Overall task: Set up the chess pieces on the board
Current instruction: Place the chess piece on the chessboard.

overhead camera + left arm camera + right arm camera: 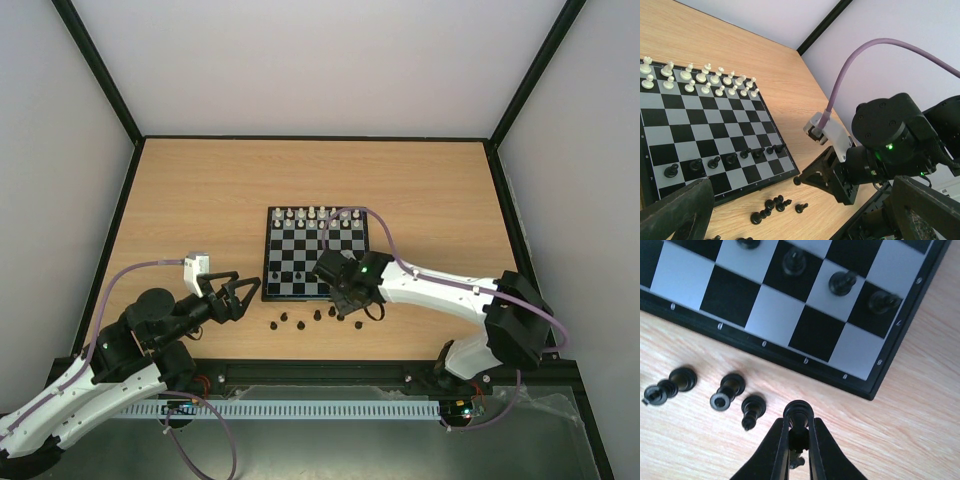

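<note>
The board lies mid-table, with white pieces on its far rows and a row of dark pawns near its front. Several loose dark chess pieces lie on the wood just in front of it. My right gripper is shut on one dark piece, held just off the board's near right corner. It also shows in the left wrist view. Loose pieces lie to its left. My left gripper is open and empty, left of the board's near corner.
Black frame rails run round the table, and white walls close in the back and sides. A purple cable arcs over the board's right side. A grey slotted rail runs along the near edge between the arm bases.
</note>
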`<state>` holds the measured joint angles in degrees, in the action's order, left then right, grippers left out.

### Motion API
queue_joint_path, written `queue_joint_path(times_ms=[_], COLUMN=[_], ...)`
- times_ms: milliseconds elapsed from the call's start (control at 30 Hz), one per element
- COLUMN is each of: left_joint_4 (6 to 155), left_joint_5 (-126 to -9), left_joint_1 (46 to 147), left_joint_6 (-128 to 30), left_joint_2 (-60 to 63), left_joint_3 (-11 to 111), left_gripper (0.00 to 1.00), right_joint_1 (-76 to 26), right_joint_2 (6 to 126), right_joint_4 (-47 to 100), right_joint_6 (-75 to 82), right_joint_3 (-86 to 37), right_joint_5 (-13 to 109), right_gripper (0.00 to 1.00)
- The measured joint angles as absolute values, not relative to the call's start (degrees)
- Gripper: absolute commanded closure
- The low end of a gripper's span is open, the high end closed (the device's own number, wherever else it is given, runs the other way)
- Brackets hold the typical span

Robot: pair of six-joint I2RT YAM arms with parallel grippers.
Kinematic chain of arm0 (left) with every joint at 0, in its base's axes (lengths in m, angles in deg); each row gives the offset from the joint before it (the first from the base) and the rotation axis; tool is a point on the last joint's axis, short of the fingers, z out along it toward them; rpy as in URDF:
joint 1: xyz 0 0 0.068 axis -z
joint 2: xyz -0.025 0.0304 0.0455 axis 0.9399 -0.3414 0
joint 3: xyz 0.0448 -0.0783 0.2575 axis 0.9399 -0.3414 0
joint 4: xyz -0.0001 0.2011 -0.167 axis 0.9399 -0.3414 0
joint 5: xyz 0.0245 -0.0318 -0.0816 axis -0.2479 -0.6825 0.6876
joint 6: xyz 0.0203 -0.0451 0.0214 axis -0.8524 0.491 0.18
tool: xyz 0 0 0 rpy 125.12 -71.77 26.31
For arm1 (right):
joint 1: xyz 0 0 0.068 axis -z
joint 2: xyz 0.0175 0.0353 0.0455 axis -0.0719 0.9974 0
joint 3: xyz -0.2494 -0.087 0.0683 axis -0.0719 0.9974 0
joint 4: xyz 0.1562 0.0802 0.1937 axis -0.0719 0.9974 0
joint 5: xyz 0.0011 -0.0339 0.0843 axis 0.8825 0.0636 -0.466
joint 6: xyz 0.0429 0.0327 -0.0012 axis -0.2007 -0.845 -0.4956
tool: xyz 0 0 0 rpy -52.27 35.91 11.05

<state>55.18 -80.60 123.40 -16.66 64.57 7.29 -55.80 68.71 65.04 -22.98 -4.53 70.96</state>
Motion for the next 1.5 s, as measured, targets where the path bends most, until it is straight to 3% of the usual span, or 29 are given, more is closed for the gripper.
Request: queue_joint_path(times_ms=[633,1267,1500], left_joint_4=[55.25,55.57,55.57], left_joint_5=[-80.51,-80.34,-80.34], left_joint_1=[123.4,123.4,123.4], left_joint_6=[-16.81,-16.84,-16.84], left_joint_2=[64.57,64.57,64.57], left_joint_3=[7.29,7.27,7.27], left_gripper=[0.0,0.01,0.01], right_joint_1=[-42.81,-39.49,-39.34], right_joint_2=[73.34,77.47,77.6], right_joint_4=[64.14,62.94,62.89], right_joint_6=[-18.02,-14.52,-14.17], right_joint_3=[-7.27,-7.94,-7.97], right_joint_5=[66.63,64.8,64.67], right_gripper=[0.91,0.91,0.86])
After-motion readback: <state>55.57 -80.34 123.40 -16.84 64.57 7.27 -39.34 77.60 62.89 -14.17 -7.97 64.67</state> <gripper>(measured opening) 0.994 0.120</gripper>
